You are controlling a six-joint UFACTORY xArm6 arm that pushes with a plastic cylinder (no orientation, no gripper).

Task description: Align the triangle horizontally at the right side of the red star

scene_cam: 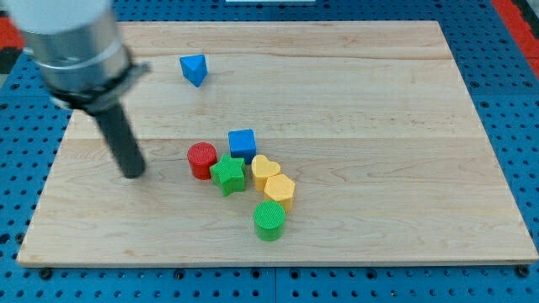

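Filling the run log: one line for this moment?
tip: left of red cylinder, apart | blue triangle: near top, untouched | red star: not visible

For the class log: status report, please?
My tip left of red cylinder, touching nothing. Blue triangle far off, top. No red star visible.

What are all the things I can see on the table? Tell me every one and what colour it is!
Blue triangle: one, blue, near the view's top, alone.
Blue cube: one, blue, top of the middle cluster.
Red cylinder: one, red, the cluster's left edge.
Green star: one, green, between the red cylinder and the yellow heart.
Yellow heart: one, yellow, right of the green star.
Yellow hexagon: one, yellow, just below the heart.
Green cylinder: one, green, lowest of the cluster.
Wooden board: one, pale wood, under everything.
Blue pegboard: one, blue, around the board.
No red star shows.
My tip: one, dark rod, left of the red cylinder, apart from it.
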